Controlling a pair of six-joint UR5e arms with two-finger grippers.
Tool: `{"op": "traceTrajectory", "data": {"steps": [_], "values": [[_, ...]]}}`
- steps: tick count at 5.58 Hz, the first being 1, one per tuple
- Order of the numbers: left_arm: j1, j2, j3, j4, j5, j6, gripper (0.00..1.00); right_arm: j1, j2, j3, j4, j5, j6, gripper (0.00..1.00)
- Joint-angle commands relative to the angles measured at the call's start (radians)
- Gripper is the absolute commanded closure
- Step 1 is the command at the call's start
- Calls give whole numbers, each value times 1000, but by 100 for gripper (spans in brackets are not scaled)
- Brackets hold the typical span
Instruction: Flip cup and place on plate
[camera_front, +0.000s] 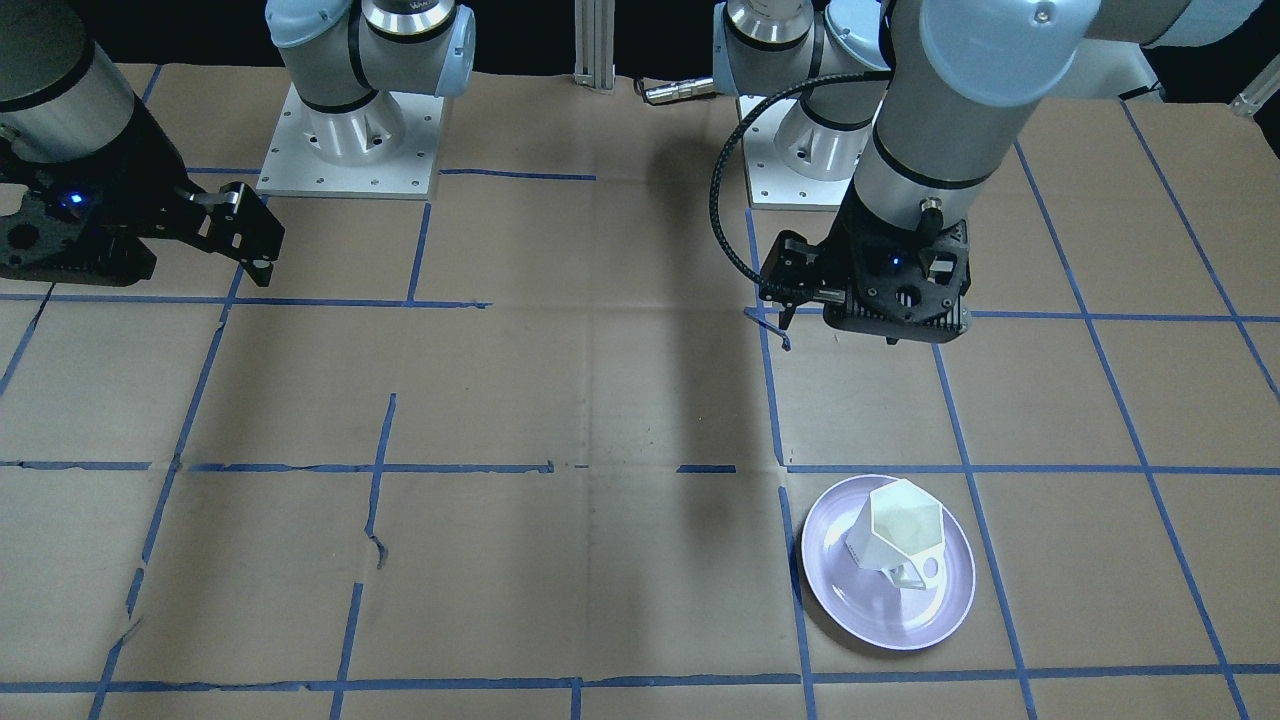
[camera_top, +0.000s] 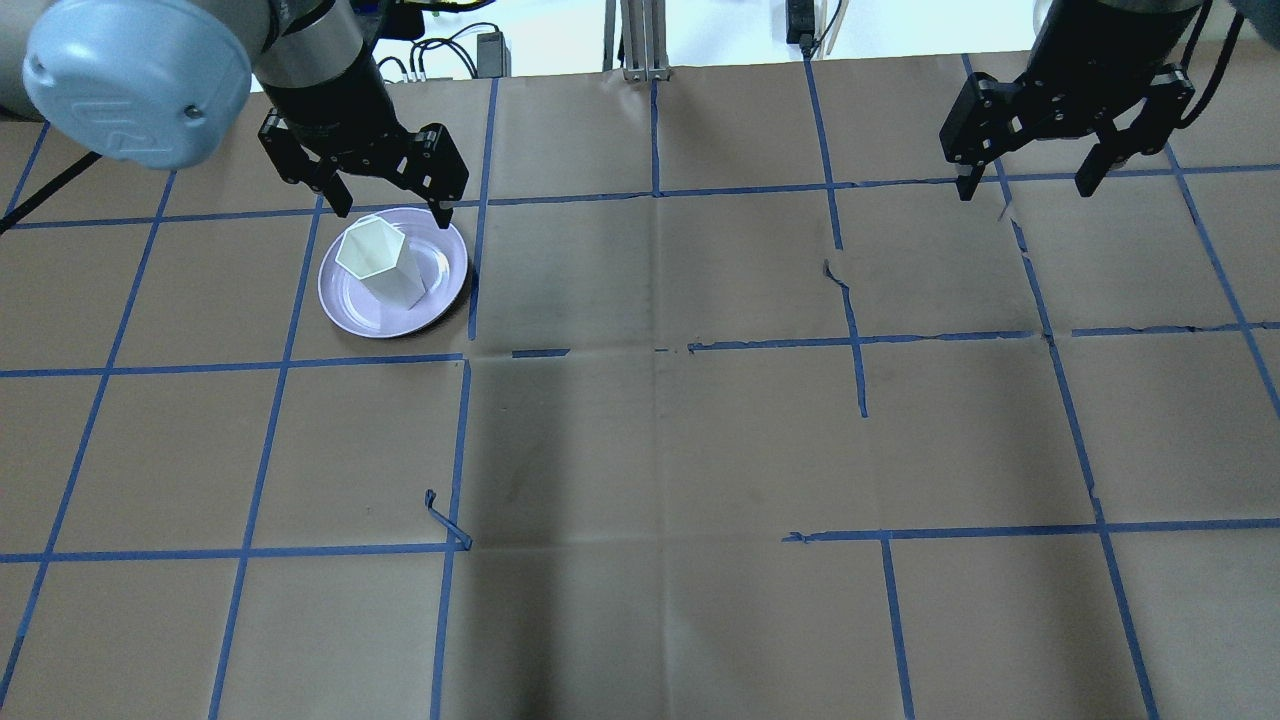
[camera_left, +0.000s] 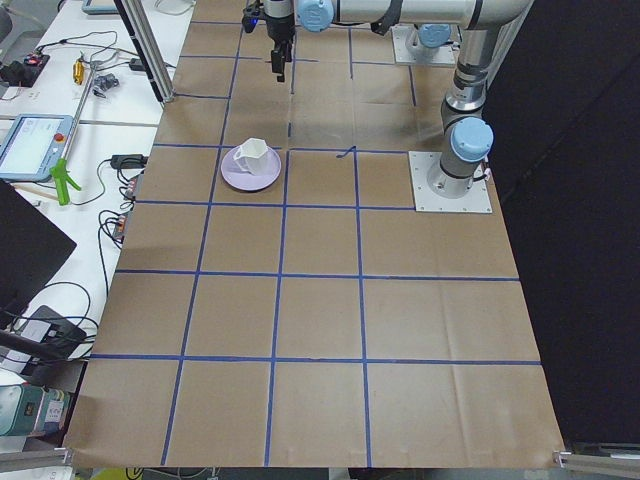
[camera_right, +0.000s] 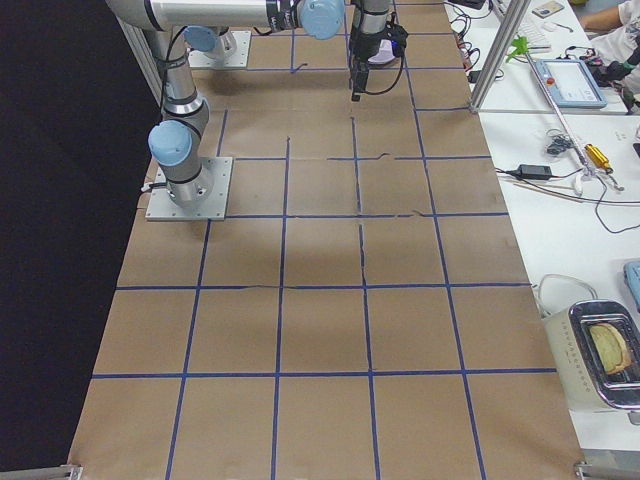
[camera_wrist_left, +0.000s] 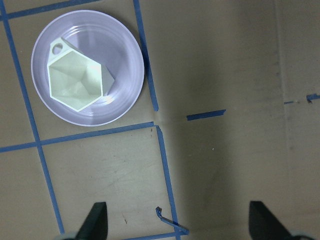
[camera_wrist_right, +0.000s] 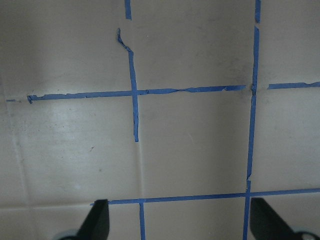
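The small white faceted mug (camera_top: 380, 262) stood on the round, glossy pale lavender plate (camera_top: 345, 308), its hexagonal mouth facing up. Both sat in the upper left of the overhead view, on the brown paper-covered table (camera_top: 650, 450) marked with a blue tape grid (camera_top: 655, 192). In the left wrist view the mug (camera_wrist_left: 75, 82) filled the left-centre of the plate (camera_wrist_left: 122, 92), in that frame's upper left, with its angular handle pointing to the upper left corner. In the front-facing view the pair lay at lower right, handle towards the bottom edge.

The left gripper (camera_top: 392, 212) hung high above the table beside the plate with its jaws spread wide and nothing between them. Its fingers (camera_wrist_left: 96, 221) showed at the bottom of the wrist view, only bare paper and tape between them, clear of the mug.

The right gripper (camera_top: 1023, 190) hovered in the overhead view's upper right, well apart from the plate, also wide open and empty. Its wrist view showed only taped paper between the fingers (camera_wrist_right: 97, 220).
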Motion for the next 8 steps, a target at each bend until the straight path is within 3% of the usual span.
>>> {"op": "traceTrajectory", "data": {"steps": [1,3,8], "values": [[-5,48,-17,-9,-3,-23,1,0,0,0,0,0,0,0],[17,97,-30,-23,-6,-26,1,0,0,0,0,0,0,0],[43,100,-25,-23,-3,-26,1,0,0,0,0,0,0,0]]}}
